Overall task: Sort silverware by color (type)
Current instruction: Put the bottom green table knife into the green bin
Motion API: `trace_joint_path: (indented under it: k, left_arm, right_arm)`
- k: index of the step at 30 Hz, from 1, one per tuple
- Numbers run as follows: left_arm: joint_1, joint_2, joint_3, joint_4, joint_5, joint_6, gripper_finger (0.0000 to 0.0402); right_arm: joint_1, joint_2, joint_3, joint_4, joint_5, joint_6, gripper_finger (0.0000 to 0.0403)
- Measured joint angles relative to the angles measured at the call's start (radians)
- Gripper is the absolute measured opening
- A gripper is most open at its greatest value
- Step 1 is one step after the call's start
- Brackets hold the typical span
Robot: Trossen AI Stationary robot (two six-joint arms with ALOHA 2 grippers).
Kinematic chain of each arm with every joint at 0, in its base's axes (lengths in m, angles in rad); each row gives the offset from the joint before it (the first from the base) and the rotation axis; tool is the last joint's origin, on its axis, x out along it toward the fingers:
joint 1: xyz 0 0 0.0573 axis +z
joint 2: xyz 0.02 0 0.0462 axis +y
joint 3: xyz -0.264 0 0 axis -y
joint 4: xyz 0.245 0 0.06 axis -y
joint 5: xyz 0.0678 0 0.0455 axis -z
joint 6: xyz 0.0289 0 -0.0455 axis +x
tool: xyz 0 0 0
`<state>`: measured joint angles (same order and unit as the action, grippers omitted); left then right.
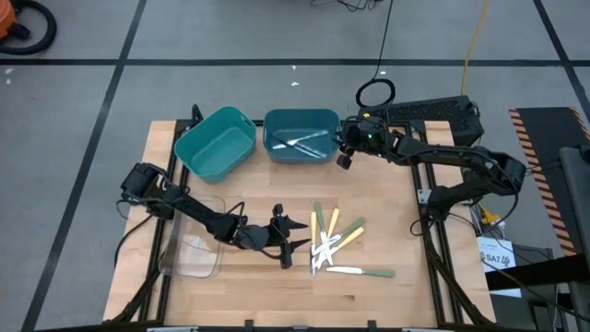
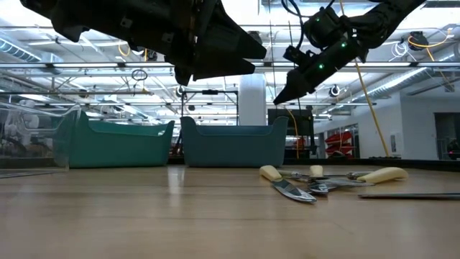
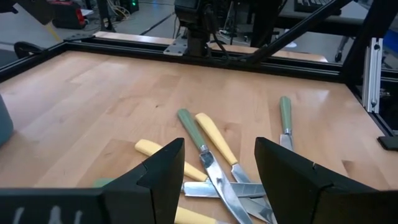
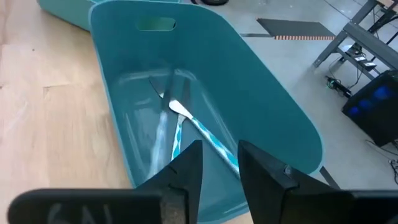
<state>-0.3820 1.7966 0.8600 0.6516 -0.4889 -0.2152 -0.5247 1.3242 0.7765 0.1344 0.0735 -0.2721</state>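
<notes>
Several yellow- and pale-green-handled pieces of silverware [image 1: 334, 242] lie crossed in a loose pile on the wooden table, also seen as the pile [image 3: 211, 149]. My left gripper [image 1: 288, 242] hovers open just left of the pile, pointing at it, its fingers [image 3: 168, 171] clear of it. My right gripper [image 1: 346, 152] stands open above the right rim of the darker teal bin [image 1: 324, 118]. Light-blue-handled silverware [image 4: 199, 127] lies on that bin's floor below the open fingers [image 4: 186, 171].
A lighter teal bin [image 1: 207, 157] stands tilted left of the darker one at the table's far side. A clear tray [image 1: 195, 263] sits at the near left under my left arm. One pale-green-handled knife [image 1: 369, 272] lies apart near the front.
</notes>
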Motion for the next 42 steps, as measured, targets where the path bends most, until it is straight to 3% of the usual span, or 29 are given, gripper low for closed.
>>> trace_joint_path:
  k: [9,17,20,27,34,37,42]
  left_arm:
    - [0.0,0.0,0.0,-0.009,0.0,0.008,0.0202]
    - [0.005,0.0,0.0,-0.013,0.0,0.027,0.0202]
    - [0.014,0.0,0.0,-0.013,0.0,0.029,0.0202]
    - [0.029,0.0,0.0,-0.014,0.0,0.029,0.0202]
    - [0.018,0.0,0.001,-0.016,0.0,0.038,0.0202]
    - [0.002,0.0,0.054,-0.105,0.0,0.056,0.0202]
    - [-0.035,0.054,0.267,-0.405,-0.003,0.103,0.0202]
  right_arm:
    - [0.114,-0.202,0.0,-0.112,-0.107,0.101,0.0098]
    - [0.387,-0.347,0.0,-0.386,-0.101,0.253,0.0098]
    - [0.521,-0.341,0.0,-0.468,-0.074,0.335,0.0098]
    - [0.86,-0.267,0.0,-0.582,0.134,0.502,0.0098]
    - [1.152,-0.212,0.0,-0.642,0.236,0.77,0.0098]
    - [1.267,-0.182,0.0,-0.662,0.268,0.906,0.0098]
    - [1.409,-0.106,0.0,-0.661,0.297,1.075,0.0098]
